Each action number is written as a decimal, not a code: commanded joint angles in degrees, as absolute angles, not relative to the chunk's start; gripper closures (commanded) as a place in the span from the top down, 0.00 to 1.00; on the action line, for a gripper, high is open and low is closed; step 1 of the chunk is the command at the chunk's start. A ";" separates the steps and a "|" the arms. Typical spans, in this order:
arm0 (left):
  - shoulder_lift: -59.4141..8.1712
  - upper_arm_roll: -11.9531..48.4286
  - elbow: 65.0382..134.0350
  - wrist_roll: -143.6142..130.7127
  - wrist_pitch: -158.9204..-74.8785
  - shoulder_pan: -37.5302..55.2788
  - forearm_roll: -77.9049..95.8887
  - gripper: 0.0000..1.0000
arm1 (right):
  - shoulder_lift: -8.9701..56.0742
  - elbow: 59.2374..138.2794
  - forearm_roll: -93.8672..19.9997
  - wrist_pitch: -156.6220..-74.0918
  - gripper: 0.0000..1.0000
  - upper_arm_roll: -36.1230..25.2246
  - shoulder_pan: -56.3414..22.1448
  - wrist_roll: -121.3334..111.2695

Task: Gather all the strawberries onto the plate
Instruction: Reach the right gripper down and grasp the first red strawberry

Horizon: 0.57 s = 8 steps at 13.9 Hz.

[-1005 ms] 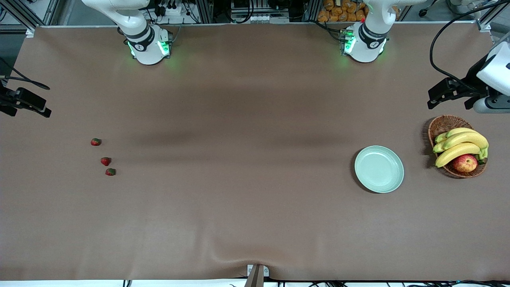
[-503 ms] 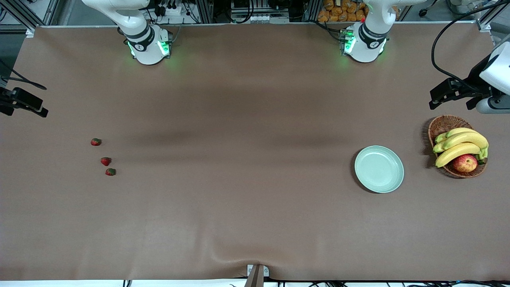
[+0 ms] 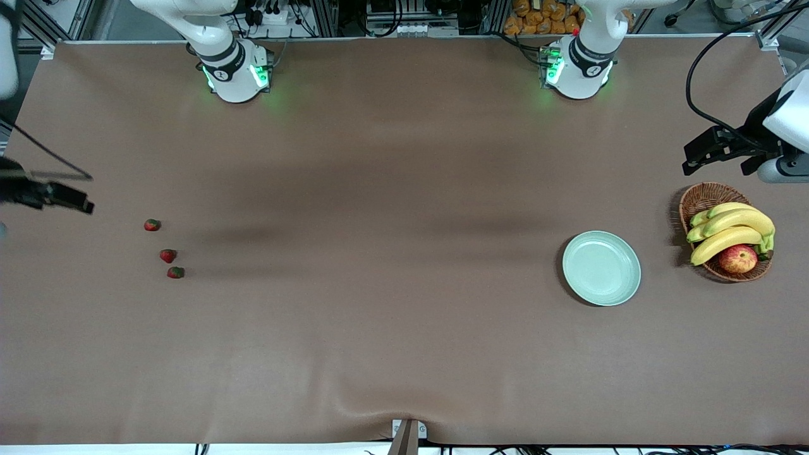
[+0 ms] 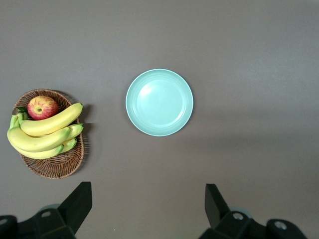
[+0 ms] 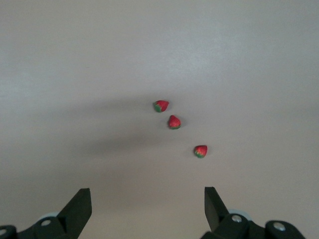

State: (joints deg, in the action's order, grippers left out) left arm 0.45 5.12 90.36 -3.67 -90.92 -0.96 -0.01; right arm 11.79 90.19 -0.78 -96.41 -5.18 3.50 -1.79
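Three small red strawberries [image 3: 152,225] [image 3: 167,255] [image 3: 175,272] lie in a loose row on the brown table near the right arm's end; they also show in the right wrist view [image 5: 160,105] [image 5: 174,122] [image 5: 200,151]. The pale mint-green plate [image 3: 601,268] sits empty toward the left arm's end and shows in the left wrist view [image 4: 159,102]. My right gripper [image 3: 76,203] [image 5: 147,199] is open and empty, up in the air beside the strawberries. My left gripper [image 3: 692,158] is open and empty, high over the table near the basket [image 4: 148,196].
A brown wicker basket [image 3: 703,197] with bananas [image 3: 730,230] and a red-yellow apple [image 3: 737,258] stands beside the plate at the left arm's end; it also shows in the left wrist view [image 4: 55,167]. The brown cloth covers the whole table.
My right gripper has moved toward the strawberries, coming closer to them along the table's end. My left gripper has drifted only slightly. The strawberries and the plate have not moved.
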 commanded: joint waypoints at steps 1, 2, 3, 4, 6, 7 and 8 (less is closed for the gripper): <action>0.35 5.10 90.09 -3.34 -90.26 -0.97 -0.09 1.00 | 18.26 89.21 0.61 -100.35 1.00 -4.48 4.48 -2.37; 0.35 5.10 90.35 -3.34 -90.18 -0.97 -0.09 1.00 | 20.63 89.38 0.62 -102.37 1.00 -4.48 4.48 -2.46; 0.44 5.10 90.53 -3.34 -90.26 -0.97 -0.09 1.00 | 22.22 90.43 0.44 -104.57 1.00 -4.40 4.92 -2.72; 0.44 5.10 90.53 -3.25 -90.18 -1.05 -0.09 1.00 | 23.28 91.57 0.44 -107.55 1.00 -4.39 4.75 -3.51; 0.44 5.10 90.35 -3.34 -90.26 -0.97 -0.09 1.00 | 25.39 95.69 0.44 -114.92 1.00 -4.39 4.75 -5.44; 0.44 5.18 90.44 -3.34 -90.26 -0.97 -0.09 1.00 | 25.75 98.67 0.44 -119.49 1.00 -4.39 4.92 -6.41; 0.35 5.19 90.44 -3.34 -90.26 -0.97 -0.09 1.00 | 26.01 101.31 0.44 -123.36 1.00 -4.39 4.92 -7.29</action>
